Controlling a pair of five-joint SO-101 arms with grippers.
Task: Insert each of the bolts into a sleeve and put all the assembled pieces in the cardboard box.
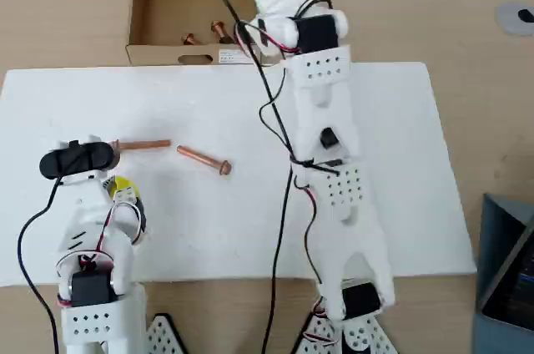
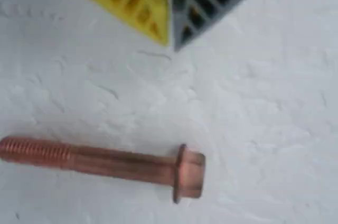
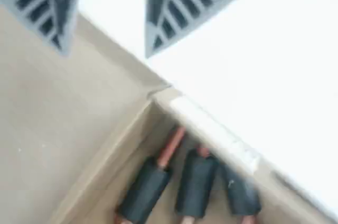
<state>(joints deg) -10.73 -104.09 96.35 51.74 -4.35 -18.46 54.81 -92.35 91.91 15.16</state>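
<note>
The left gripper [image 2: 170,42], fingers pressed together, hung just beside the copper bolt [image 2: 105,161], which lay flat on the white surface [image 2: 264,102], long axis crosswise to them. The right gripper [image 3: 108,49], fingers spread, was well apart from that bolt, over the cardboard box [image 3: 63,145].

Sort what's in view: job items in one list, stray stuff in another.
Job:
- one bare bolt on the mat
- second bare bolt beside it
- cardboard box
- sleeved bolts inside the box

Lying about:
- grey disc
- dark grey bin at the table's edge
</note>
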